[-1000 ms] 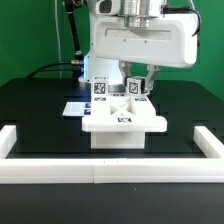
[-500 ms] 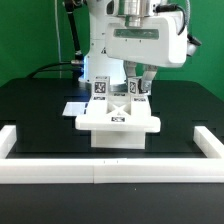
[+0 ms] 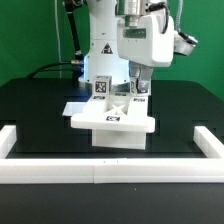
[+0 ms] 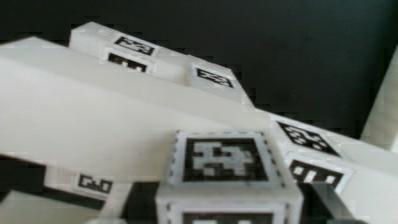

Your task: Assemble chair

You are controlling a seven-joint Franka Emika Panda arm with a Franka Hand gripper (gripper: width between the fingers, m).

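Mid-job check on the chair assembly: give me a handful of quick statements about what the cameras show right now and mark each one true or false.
1. The white chair seat rests on the black table. True.
2. The end effector is far off at the exterior view's left, away from the parts. False: it is down at the seat's rear, right of centre.
3. A white rail runs along the table's front edge. True.
4. The parts carry no marker tags. False: tags show on several white faces.
5. The seat is red. False: it is white.
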